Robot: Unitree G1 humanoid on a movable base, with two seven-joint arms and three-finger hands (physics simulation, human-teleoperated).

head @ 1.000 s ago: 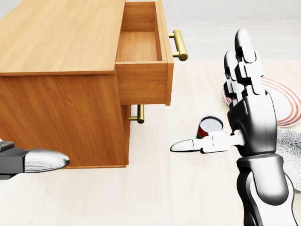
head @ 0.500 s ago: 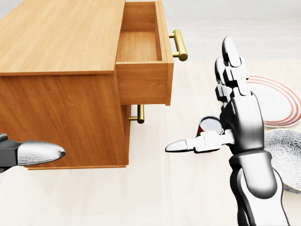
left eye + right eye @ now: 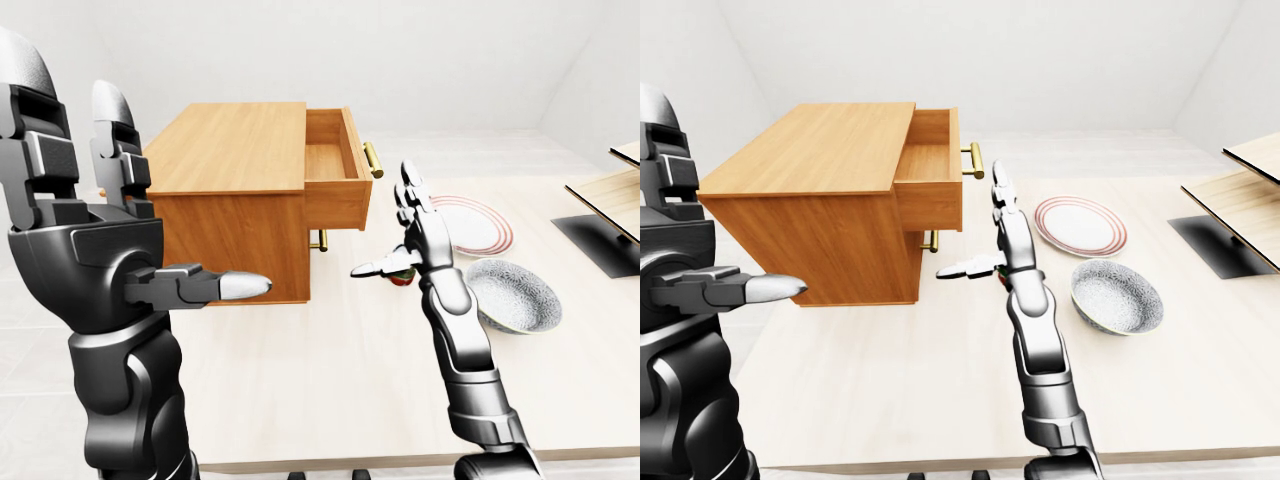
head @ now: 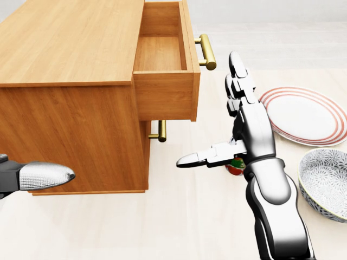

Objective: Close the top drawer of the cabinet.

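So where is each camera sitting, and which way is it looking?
Head view: on the robot's head, looking down at the cabinet, its open top drawer and the plate; the right hand and a left fingertip show.
Left-eye view: on the head, looking down across the table; the left hand fills its left side.
Right-eye view: beside it, facing the same way; the bowl sits right of the right arm.
Both eye views share nearly one picture.

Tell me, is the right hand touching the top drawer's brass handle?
No, the open right hand stands apart from the brass handle of the top drawer, lower and further right in the head view.
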